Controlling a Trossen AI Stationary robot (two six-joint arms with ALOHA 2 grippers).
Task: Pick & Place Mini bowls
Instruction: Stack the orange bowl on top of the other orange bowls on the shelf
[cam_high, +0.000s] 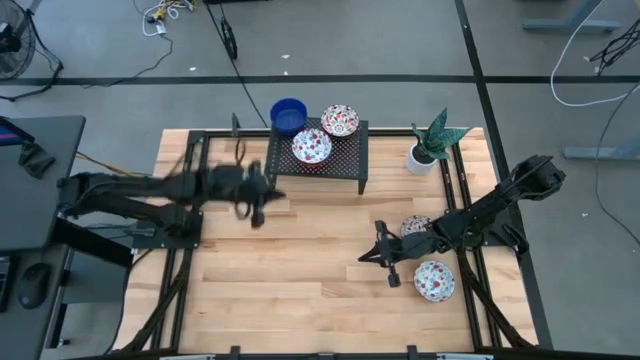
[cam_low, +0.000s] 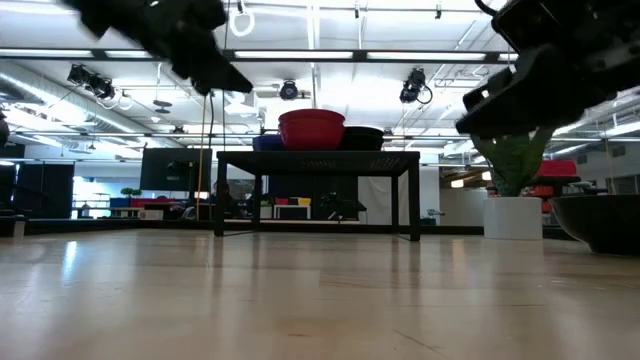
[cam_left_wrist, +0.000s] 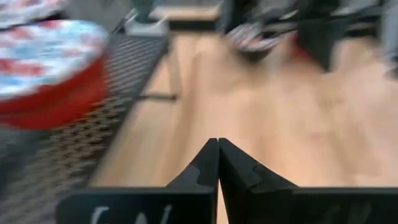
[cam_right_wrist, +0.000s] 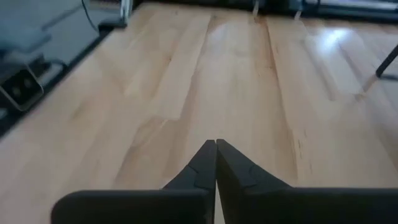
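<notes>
Three mini bowls sit on a black mesh stand at the table's far side: a solid blue bowl and two white floral ones. Two more floral bowls rest on the table at the right, the farther one partly hidden by my right arm. My left gripper hovers shut beside the stand's left end; its wrist view shows a red-sided floral bowl on the mesh. My right gripper is shut above bare wood, left of the two right-hand bowls.
A white pot with a green plant stands right of the stand. Black rails frame the table's sides. Bare wood fills the table's middle and near part. A dark side table stands off the left edge.
</notes>
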